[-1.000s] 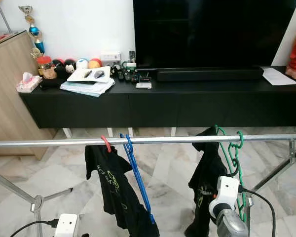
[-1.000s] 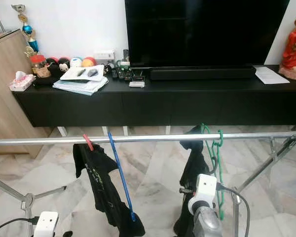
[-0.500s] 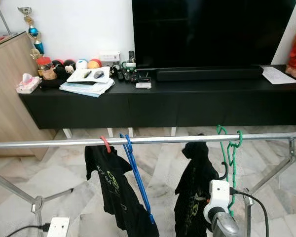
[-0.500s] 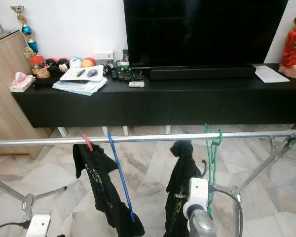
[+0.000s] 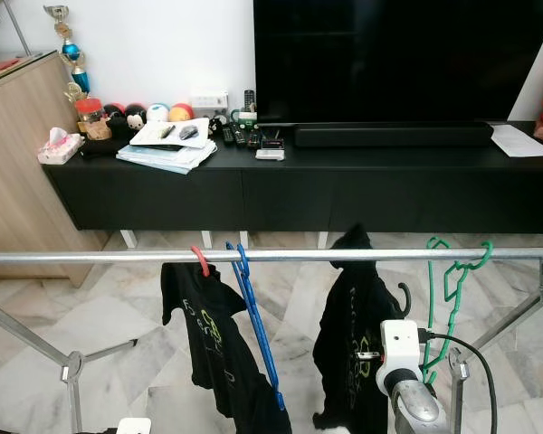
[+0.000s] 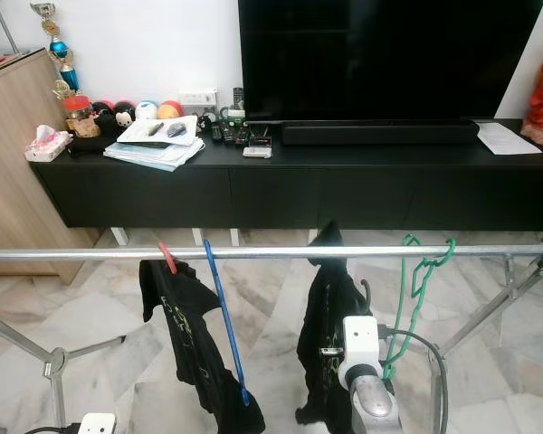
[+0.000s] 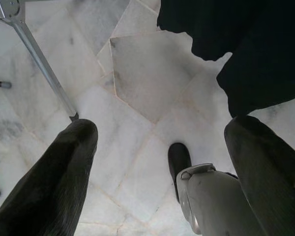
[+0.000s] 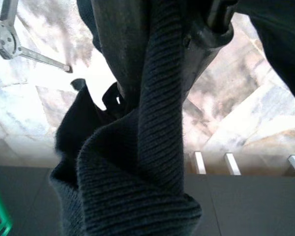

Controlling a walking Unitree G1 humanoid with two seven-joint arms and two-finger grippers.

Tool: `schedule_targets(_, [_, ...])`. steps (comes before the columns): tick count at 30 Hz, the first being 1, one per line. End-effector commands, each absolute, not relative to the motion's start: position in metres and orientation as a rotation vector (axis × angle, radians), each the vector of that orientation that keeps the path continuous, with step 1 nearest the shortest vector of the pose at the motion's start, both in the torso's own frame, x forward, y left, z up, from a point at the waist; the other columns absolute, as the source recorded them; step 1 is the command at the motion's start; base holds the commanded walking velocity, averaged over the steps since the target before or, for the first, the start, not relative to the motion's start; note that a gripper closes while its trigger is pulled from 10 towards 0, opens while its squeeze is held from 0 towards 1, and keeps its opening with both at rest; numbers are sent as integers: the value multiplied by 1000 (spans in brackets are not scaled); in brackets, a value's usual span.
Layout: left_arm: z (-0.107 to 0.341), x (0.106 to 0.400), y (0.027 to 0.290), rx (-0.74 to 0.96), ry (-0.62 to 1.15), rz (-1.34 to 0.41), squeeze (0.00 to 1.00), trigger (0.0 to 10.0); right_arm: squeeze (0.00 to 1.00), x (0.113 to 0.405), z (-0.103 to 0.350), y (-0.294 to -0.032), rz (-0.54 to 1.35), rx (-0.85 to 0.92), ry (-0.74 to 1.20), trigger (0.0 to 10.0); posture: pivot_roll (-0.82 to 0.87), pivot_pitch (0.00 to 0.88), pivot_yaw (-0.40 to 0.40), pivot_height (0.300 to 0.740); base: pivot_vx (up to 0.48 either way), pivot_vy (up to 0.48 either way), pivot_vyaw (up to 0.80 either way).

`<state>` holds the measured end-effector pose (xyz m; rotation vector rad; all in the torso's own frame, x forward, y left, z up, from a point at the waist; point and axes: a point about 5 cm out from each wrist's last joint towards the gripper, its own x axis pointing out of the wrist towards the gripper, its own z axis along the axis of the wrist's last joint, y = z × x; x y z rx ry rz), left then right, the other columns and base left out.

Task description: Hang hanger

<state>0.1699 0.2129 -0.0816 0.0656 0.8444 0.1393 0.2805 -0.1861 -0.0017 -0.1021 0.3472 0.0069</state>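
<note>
A silver rail (image 5: 90, 258) crosses in front of me. My right gripper (image 8: 162, 49) is shut on a black knitted garment (image 5: 353, 325), holding it up so that its top peaks at the rail (image 5: 351, 240). A dark curved hook (image 5: 404, 297) shows beside the garment; whether it rests on the rail I cannot tell. Green hangers (image 5: 448, 280) hang on the rail just right of it. Further left hang a black shirt (image 5: 204, 330) on a red hook and a blue hanger (image 5: 253, 334). My left gripper (image 7: 162, 147) hangs low over the floor, open, with nothing between its fingers.
The rail's silver legs (image 5: 32, 330) spread over the marble floor on both sides. Behind stands a long black TV cabinet (image 5: 299, 185) with a television, books and small items. A wooden cabinet (image 5: 18, 154) is at the far left. My own foot (image 7: 211, 196) is below the left gripper.
The right gripper has carried the black garment left, away from the green hangers, and its top reaches the rail. The green hangers swung right. The camera shifted slightly.
</note>
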Motion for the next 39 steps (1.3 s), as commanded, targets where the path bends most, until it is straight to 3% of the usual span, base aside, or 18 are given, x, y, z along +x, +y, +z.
schedule_targets(1, [-85, 159, 217, 70, 857, 146, 0, 10000, 0, 271, -10, -183, 28, -103, 377, 10000, -147, 0, 35, 740, 0, 0, 0])
schedule_targets(5, [-87, 148, 217, 71, 848, 145, 0, 10000, 0, 248, -32, -182, 44, -84, 494, 10000, -136, 20, 27, 740, 0, 0, 0])
schedule_targets(17, [-92, 132, 214, 71, 854, 119, 0, 10000, 0, 222, -50, -185, 7, -69, 569, 10000, -160, 61, 24, 740, 0, 0, 0])
schedule_targets(39, [-92, 132, 212, 55, 851, 101, 0, 10000, 0, 233, -39, -187, 9, -54, 489, 10000, -158, 47, 20, 740, -57, 0, 0])
